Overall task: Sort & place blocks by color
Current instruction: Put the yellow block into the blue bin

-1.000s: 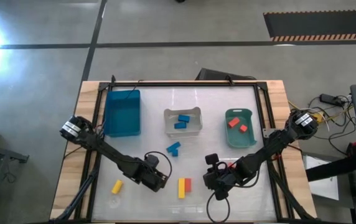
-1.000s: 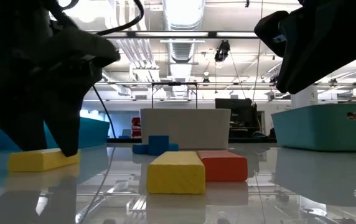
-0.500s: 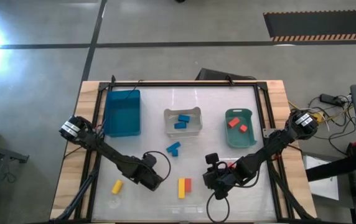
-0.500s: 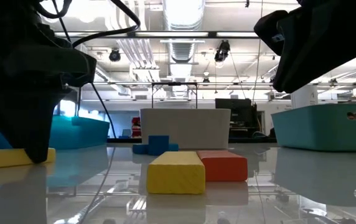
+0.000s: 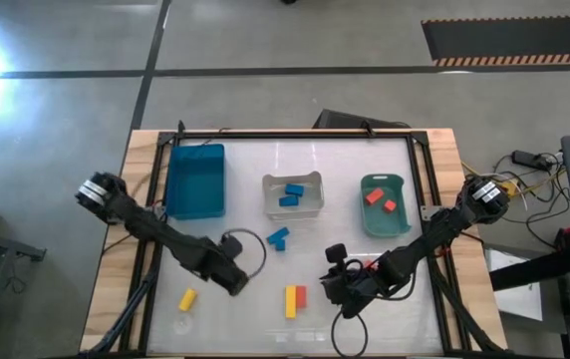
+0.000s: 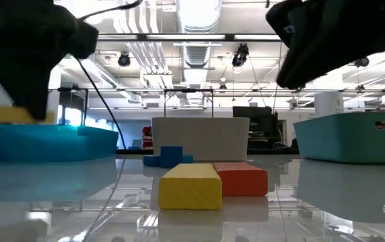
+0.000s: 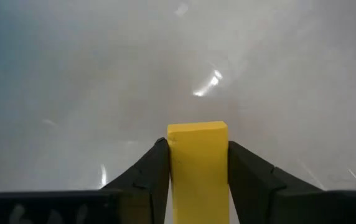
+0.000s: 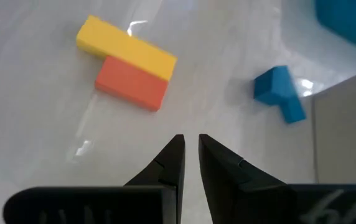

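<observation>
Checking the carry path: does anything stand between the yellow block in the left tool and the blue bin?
Nothing visible. The left tool holds the yellow block lifted; only bare table lies toward the blue bin.

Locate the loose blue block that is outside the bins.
In the high view, the blue block lies on the table near its centre, just beside the clear bin on the arms' side, not touching it.

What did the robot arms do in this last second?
The left claw closed on a yellow block, lifted it off the table and carried it toward the left side. The right claw barely moved and holds nothing. The yellow-and-red pair, the loose blue block and the other yellow block stayed put.
</observation>
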